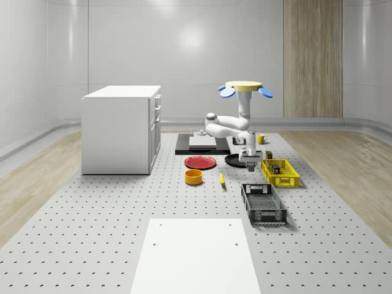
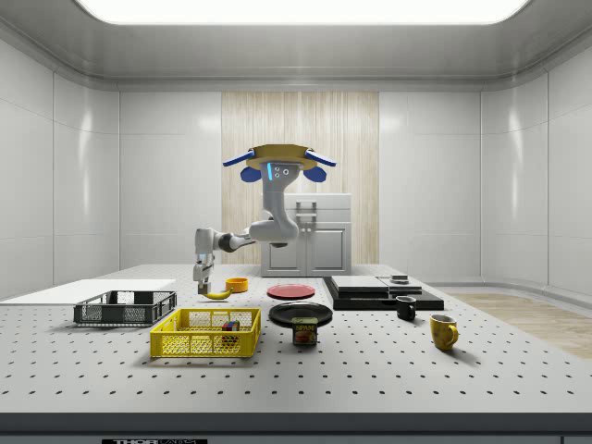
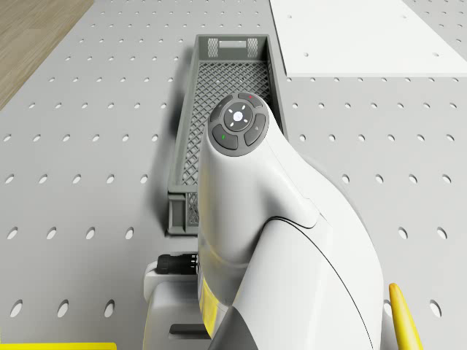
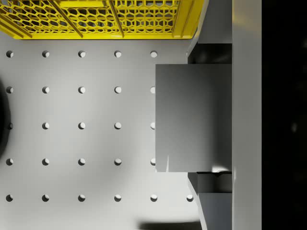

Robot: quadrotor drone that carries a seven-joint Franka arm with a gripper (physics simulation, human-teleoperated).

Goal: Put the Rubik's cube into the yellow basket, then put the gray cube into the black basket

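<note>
Drone (image 1: 244,87) hovering above the table (image 1: 92,245); tool (image 4: 211,120) clamped on gray cube (image 4: 192,117), beside yellow basket (image 4: 105,19).

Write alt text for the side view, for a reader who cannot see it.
A drone hovers above a perforated table, its white arm reaching down toward the side view's left, with the claw hanging above the tabletop behind a yellow basket. A black basket sits further left; a banana, red plate and two mugs also lie on the table.
</note>
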